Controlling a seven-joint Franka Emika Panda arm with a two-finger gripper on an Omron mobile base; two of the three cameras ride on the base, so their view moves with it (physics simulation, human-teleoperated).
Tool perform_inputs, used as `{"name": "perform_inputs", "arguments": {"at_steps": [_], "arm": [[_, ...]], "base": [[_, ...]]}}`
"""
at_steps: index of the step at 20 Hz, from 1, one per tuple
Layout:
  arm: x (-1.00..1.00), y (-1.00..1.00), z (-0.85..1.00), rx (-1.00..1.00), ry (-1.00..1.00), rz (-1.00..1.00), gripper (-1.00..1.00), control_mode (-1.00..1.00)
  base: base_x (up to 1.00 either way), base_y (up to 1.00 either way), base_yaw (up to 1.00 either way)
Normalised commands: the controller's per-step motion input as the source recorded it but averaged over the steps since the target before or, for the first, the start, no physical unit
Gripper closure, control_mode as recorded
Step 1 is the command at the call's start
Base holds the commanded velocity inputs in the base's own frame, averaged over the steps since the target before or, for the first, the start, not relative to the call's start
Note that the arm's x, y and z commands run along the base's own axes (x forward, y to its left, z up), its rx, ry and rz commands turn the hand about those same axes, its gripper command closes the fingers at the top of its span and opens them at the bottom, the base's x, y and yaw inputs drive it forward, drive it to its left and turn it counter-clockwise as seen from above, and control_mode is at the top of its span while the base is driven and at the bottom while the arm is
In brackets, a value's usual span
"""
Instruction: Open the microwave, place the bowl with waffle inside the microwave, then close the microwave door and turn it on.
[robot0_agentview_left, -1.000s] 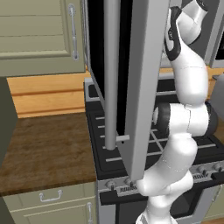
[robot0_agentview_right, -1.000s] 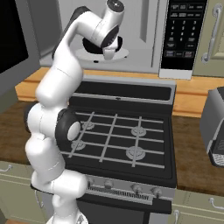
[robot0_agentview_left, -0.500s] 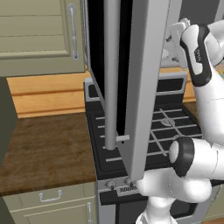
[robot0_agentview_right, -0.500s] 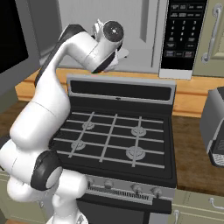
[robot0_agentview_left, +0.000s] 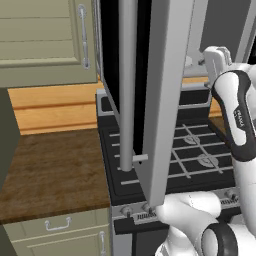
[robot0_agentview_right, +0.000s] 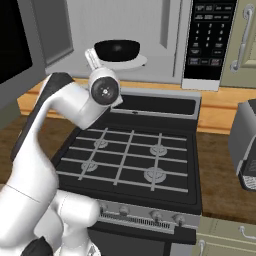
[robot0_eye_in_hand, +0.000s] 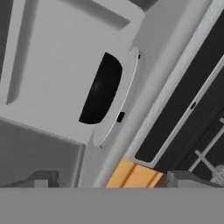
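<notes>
The bowl with waffle (robot0_agentview_right: 117, 49) sits inside the open microwave (robot0_agentview_right: 150, 40); gripper (robot0_eye_in_hand: 111, 177) fingers apart, seemingly empty

My views were evenly and softly lit, with no clear light source and no glare. Shadows were faint, the deepest inside the microwave (robot0_agentview_right: 150, 45) cavity. My hand view was rolled and slightly soft; the base views looked sharper.

A kitchen: a black gas stove (robot0_agentview_right: 131, 160) below a microwave (robot0_agentview_right: 150, 40), wood counter (robot0_agentview_left: 50, 170), olive cabinets (robot0_agentview_left: 45, 40).
</notes>
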Motion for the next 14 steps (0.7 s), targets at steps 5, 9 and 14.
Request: {"name": "perform_inputs", "arguments": {"at_steps": [5,9,14], "arm": [[-0.24,0.21,-0.35,-0.22,-0.13,0.1,-1.0,-1.0],[0.0,0.32,-0.42,-0.18,-0.12,0.08,-1.0,-1.0],[-0.19,0.46,-0.52,-0.25,-0.13,0.01,-1.0,-1.0]], "base": [[0.0,0.0,0.0],[0.0,0.0,0.0],[0.0,0.0,0.0]]}}
